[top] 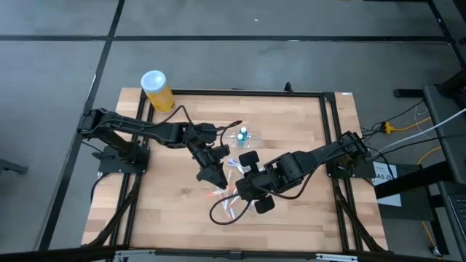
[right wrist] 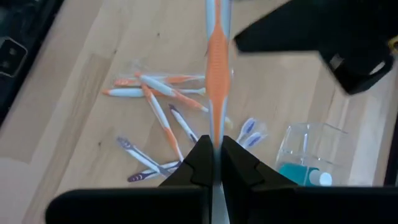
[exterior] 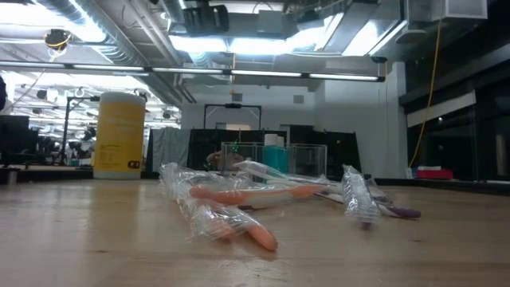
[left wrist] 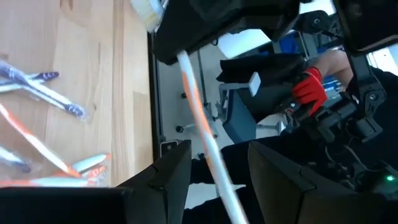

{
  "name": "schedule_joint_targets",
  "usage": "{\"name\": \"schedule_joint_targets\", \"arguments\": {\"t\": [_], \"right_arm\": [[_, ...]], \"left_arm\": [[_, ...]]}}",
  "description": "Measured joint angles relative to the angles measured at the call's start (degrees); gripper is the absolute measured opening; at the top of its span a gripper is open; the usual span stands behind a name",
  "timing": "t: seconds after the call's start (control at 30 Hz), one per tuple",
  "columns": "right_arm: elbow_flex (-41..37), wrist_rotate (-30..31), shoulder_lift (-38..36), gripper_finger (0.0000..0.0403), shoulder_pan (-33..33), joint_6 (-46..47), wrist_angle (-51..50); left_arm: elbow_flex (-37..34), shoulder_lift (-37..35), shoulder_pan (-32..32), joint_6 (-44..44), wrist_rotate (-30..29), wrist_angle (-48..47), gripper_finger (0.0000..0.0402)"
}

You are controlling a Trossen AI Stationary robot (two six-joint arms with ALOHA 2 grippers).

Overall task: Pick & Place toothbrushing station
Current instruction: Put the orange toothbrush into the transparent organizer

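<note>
The toothbrushing station [top: 242,136] is a clear plastic holder with something teal inside; it stands on the wood at the table's middle, toward the far edge, and no gripper touches it [right wrist: 308,155]. My right gripper [right wrist: 214,155] is shut on a white and orange toothbrush [right wrist: 217,74] above the table's middle. My left gripper [left wrist: 214,180] is open close beside it, one finger on either side of that toothbrush's shaft [left wrist: 208,143] without touching it. Several more toothbrushes [right wrist: 161,106] lie loose on the wood below. My right gripper pinches the toothbrush's shaft [right wrist: 216,134] between its two fingers. The fingers slant down from the table's right, and the brush runs on past them along their line. The toothbrush is lifted clear of the table, its far part reaching between my left gripper's fingers.
A yellow cylinder with a white lid [top: 155,89] stands at the far left corner. Wrapped toothbrushes [exterior: 239,195] lie scattered at the table's middle and near side. A dark frame [top: 331,145] edges the table. Bare wood shows at the near left.
</note>
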Motion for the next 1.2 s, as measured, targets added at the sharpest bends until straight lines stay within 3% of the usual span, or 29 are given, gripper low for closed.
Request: {"name": "schedule_joint_targets", "arguments": {"t": [0.8, 1.2], "right_arm": [[0.12, 1.86, -0.02, 0.0014, -0.74, -1.32, 1.39], [0.10, 1.93, -0.02, 0.0014, -0.72, -1.30, 2.40]], "left_arm": [[0.02, 0.44, 0.11, -0.94, 0.54, 1.97, 0.0152], [0.02, 0.44, 0.11, -0.94, 0.14, 1.76, 0.0084]]}}
